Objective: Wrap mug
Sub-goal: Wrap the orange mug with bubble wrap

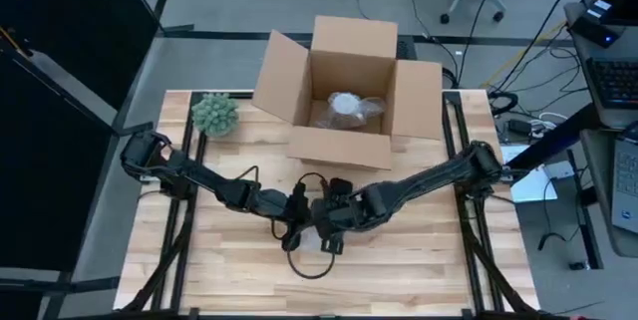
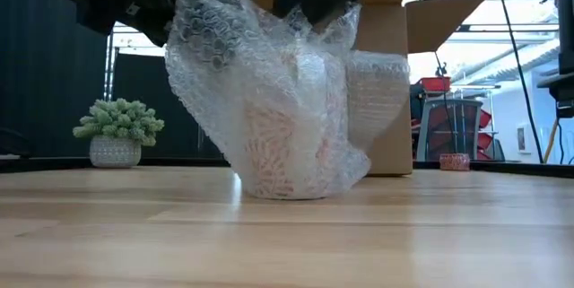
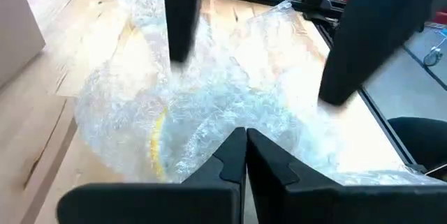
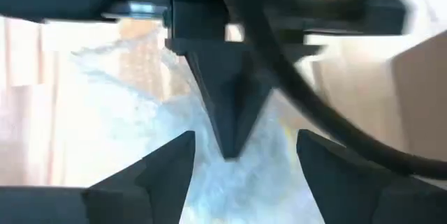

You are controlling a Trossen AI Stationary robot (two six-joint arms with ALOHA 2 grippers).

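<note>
The mug [image 2: 280,158] stands on the table inside a loose bundle of clear bubble wrap [image 2: 269,82]; it shows dimly through the wrap, with a yellowish patch [image 3: 158,140] in the left wrist view. At the table's middle both grippers are above the bundle. My left gripper [image 3: 245,140] is shut on the wrap's gathered top. My right gripper [image 4: 244,161] is open, its fingers [image 3: 183,21] standing on either side of the left gripper's tips over the wrap. My left gripper pinches the bunched top of the bubble wrap [image 3: 234,116] between its two fingertips, coming from above and slanting down from the table's left. The wrap stands up around the mug, whose base rests on the table. My right gripper: I cannot tell whether its open fingers touch the wrap.
An open cardboard box [image 1: 344,91] stands at the table's far middle with another bubble-wrapped item [image 1: 349,109] inside. A small potted plant [image 1: 214,114] sits at the far left. A dark cable loop [image 1: 304,260] lies near the bundle. Bare wood lies toward the near edge.
</note>
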